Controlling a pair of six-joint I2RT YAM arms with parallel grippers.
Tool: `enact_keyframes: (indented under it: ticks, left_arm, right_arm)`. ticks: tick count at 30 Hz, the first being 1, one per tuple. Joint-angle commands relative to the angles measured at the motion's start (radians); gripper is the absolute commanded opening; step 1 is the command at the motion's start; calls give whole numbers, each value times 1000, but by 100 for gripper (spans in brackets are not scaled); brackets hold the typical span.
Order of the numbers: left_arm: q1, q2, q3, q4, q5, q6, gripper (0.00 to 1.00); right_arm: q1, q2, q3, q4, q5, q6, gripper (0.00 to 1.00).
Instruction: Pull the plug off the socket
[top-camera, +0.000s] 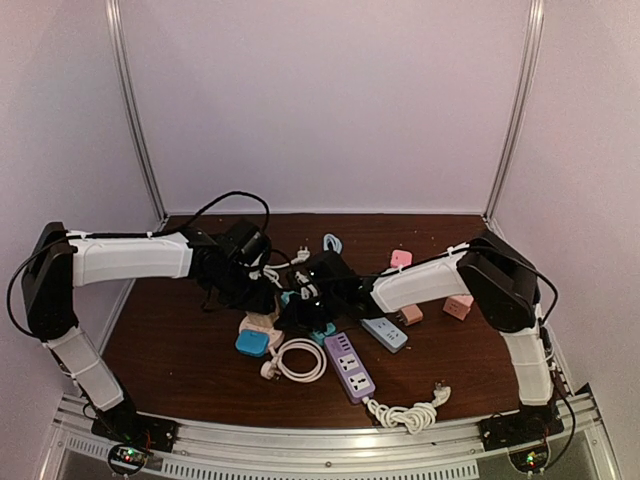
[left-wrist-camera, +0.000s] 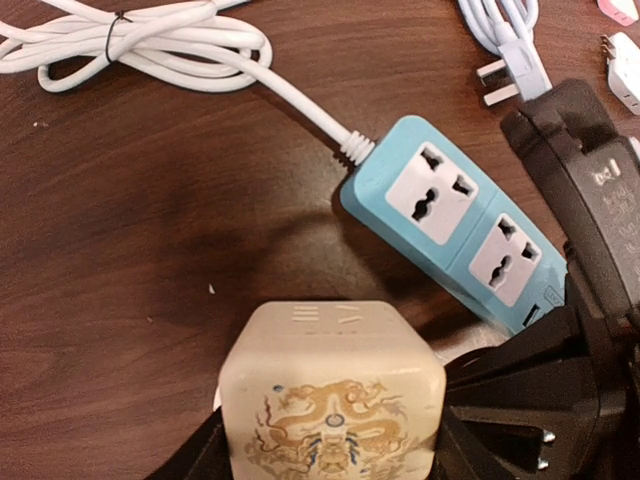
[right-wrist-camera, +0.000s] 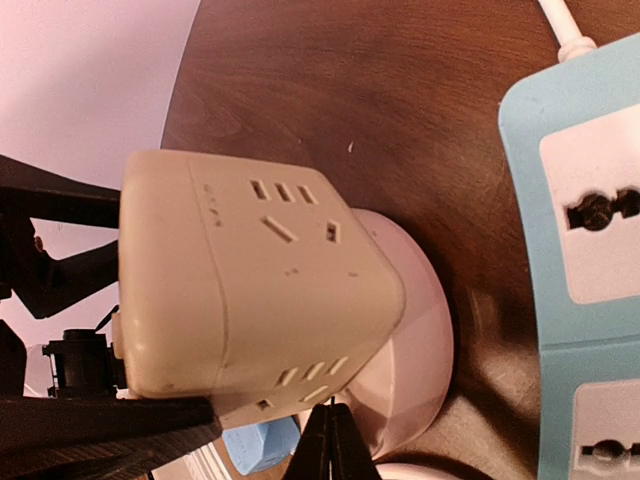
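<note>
You are working near the middle of the table (left-wrist-camera: 150, 260), where the cream cube plug (left-wrist-camera: 330, 390) is sitting on its round white socket (right-wrist-camera: 415, 350), just beside the blue power strip (left-wrist-camera: 450, 225). Your left gripper (left-wrist-camera: 335, 445) is clamping the cube, with a black finger pressing on each side of it. Your right gripper (right-wrist-camera: 335, 445) is showing its fingers drawn together into a narrow wedge, the tip touching the socket's rim. You cannot tell from here whether it is pinching that rim or only leaning on it. That is where I judge the trouble is lying: if the right side is not really pinning the socket, the base is likely coming up with the cube and nothing is separating. The left fingers are gripping smooth, rounded faces, so a hard tug is risking a slip off the cube. Pulling at a slant, rather than straight along the pins, is risking a jam or a tipped base. The two grippers are also crowding each other, and the blue strip with its white cable (left-wrist-camera: 150, 45) is lying close enough to get knocked on a sudden release.
</note>
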Motion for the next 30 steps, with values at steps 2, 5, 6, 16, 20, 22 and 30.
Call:
enact_keyframes:
  ticks: [2,5,6,16,20,22,30]
  left_arm:
    - [0,2,34,97,5,-31,29]
    - [-6,-12,41,101,-12,-35,29]
    - [-10,-19,41,108,-19,-36,29]
    - [-39,-88,28,144,-78,-35,29]
    - [-46,-131,-8,199,-80,-26,29]
    - [-49,-141,-16,217,-78,-21,29]
    - [-63,-148,-60,291,-51,-9,28]
  right_arm:
    - [7,44,54,-54,15,36,2]
    - [6,56,72,-85,36,39,1]
    - [6,62,79,-94,40,41,1]
    - [3,86,98,-144,72,51,0]
    - [0,89,102,-150,80,57,0]
    - [0,91,105,-152,81,61,0]
    - [-4,99,105,-151,89,78,0]
